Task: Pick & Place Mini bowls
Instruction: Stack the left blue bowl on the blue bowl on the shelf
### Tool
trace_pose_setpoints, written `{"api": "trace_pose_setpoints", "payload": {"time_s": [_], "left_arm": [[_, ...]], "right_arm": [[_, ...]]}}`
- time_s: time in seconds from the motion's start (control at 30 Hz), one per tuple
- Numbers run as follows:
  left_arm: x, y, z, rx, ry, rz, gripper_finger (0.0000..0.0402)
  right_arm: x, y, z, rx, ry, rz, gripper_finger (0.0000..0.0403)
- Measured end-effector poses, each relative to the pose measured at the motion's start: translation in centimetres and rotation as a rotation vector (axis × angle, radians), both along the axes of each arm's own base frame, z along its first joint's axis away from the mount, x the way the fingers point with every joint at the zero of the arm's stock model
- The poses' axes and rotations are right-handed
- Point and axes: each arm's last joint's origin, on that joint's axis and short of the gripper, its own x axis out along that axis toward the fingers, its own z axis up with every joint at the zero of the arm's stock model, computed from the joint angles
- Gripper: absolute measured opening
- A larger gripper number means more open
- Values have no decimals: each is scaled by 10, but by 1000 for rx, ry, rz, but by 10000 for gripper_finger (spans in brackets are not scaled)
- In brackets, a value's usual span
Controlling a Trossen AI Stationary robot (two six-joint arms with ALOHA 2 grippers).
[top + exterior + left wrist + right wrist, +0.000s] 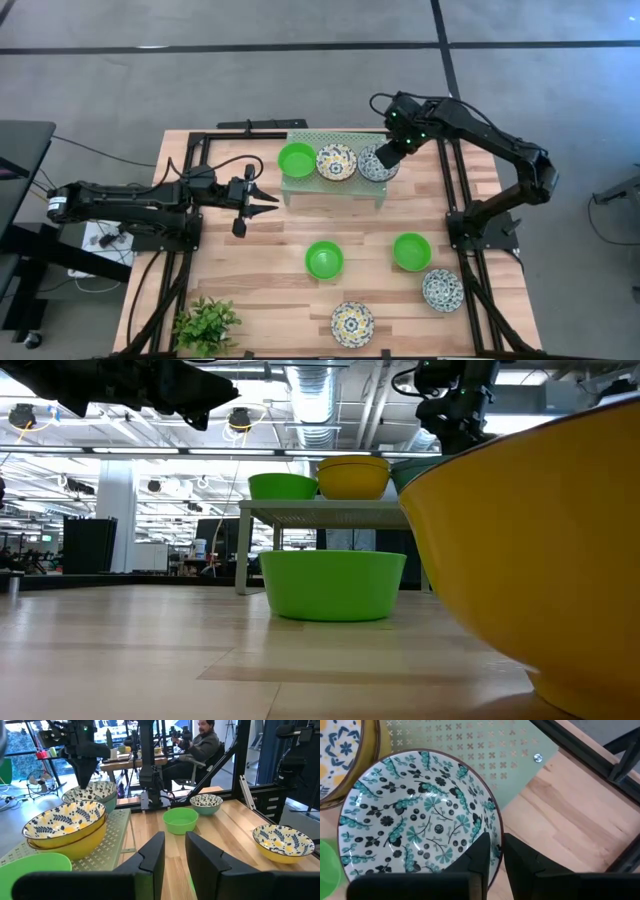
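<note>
A: Pale green perforated metal was seen at upper centre of the high view: the rack (333, 184), on which bowls were lined up in three places. A green bowl (296, 159) was placed at its left, a stack of two yellow-blue bowls (336, 162) in the middle, and a teal-patterned bowl (377, 163) at its right end.

B: Where was the right gripper (387, 153) found?

A: It was held at the teal-patterned bowl's right rim, toward the back. In the right wrist view its fingers (480, 855) were seen with only a narrow gap between them, at the rim; whether the rim was pinched could not be told.

B: And the left gripper (262, 199)?

A: It was seen at left of centre in the high view, above the wooden table (260, 290), well apart from every bowl. Its fingers were parted a little and nothing was held.

B: Were other bowls noted?

A: Four were on the table. A second green bowl (324, 259) lay at lower centre, a third green bowl (412, 251) to its right, another teal bowl (442, 290) at lower right, and another yellow-blue bowl (352, 324) at bottom centre. A plant (206, 326) was seen at lower left. A seated person (200, 742) was visible beyond the table in the left wrist view.
</note>
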Motion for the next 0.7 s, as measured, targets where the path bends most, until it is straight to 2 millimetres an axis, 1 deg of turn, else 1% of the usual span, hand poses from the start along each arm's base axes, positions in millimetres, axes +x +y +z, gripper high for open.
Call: {"api": "trace_pose_setpoints", "payload": {"time_s": [0.23,0.3,0.37,0.6,0.7], "left_arm": [[0,0,0,0,0,0,78],[0,0,0,0,0,0,78],[0,0,0,0,0,0,78],[0,0,0,0,0,0,78],[0,0,0,0,0,0,78]], "right_arm": [[0,0,1,-2,-5,0,10],[0,0,1,-3,-9,1,6],[0,0,1,-1,-9,2,10],[0,1,-1,5,5,4,51],[0,1,-1,4,5,5,62]]}}
